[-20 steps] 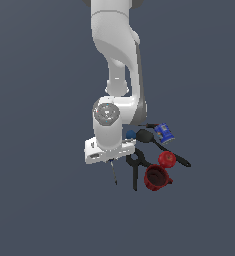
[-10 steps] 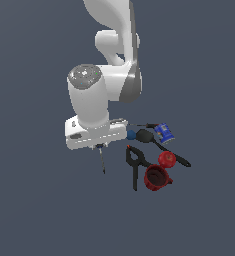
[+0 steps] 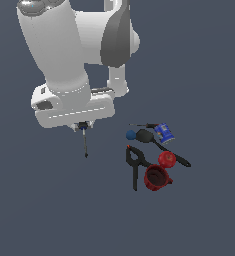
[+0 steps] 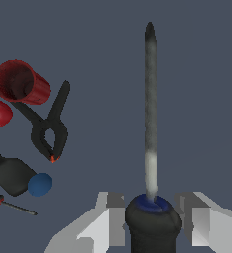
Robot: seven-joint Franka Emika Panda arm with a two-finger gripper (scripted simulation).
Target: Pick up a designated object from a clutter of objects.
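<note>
So the gripper [image 4: 152, 217] has its two fingers [image 4: 110, 217] closed in tight on the dark handle of the screwdriver [image 4: 150, 123], one on each side, and the thing is up off the floor. In the wrist view you can see the blue ring where the slim grey shaft leaves the handle, with the shaft running up the picture from there. In the exterior view the screwdriver [image 3: 85, 142] hangs just under the big white hand, shaft down, with its tip clear of the dark floor [image 3: 44, 210].

Everything else sits in a bunch on the floor, off toward the exterior view's right and well apart from the lifted tool: a black clamp [image 3: 134, 165] with red tips, a red mug [image 3: 155, 178] standing upright just beside it, a red ball [image 3: 167, 159], a blue can [image 3: 164, 132], and a black tool with a separate blue ball beside its head.
</note>
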